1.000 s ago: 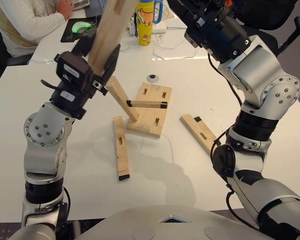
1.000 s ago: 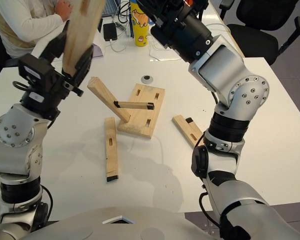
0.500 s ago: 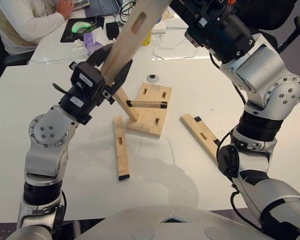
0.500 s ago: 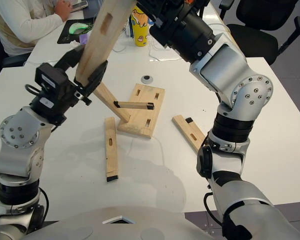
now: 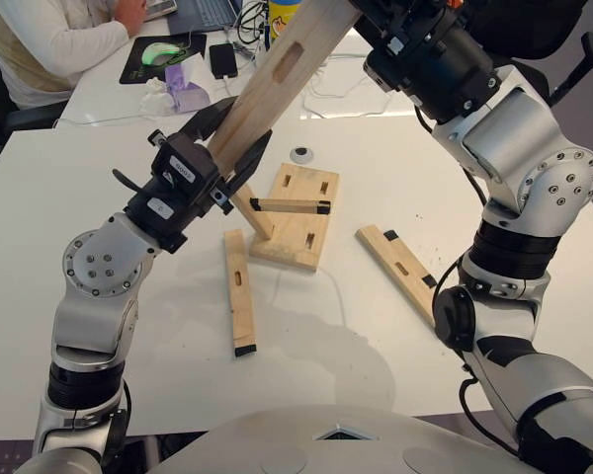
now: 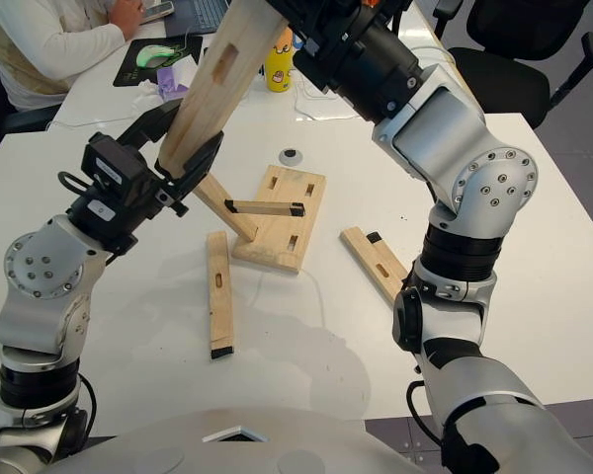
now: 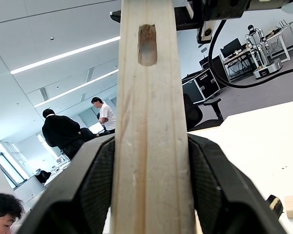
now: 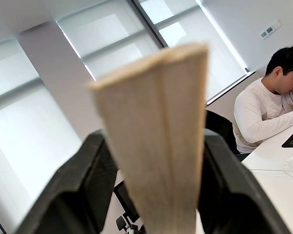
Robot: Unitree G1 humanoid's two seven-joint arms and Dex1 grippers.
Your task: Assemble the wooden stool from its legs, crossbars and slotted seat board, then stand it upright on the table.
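The left wrist view shows an oval slot in the pale, straight-grained leg (image 7: 154, 87), clamped between the black curved fingers (image 7: 97, 195) of the left gripper (image 7: 152, 140) — the head views show it slanting up above the left side of the flat seat board (image 5: 301, 225), its top end clenched by the right gripper (image 8: 154, 137).

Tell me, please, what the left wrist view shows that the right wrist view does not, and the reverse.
Left wrist view: the oval slot in the leg and the left gripper clamped on its sides. Right wrist view: the leg's plain end, no slot visible, held by the right gripper. Both: the same wooden leg, clamped between two dark fingers.
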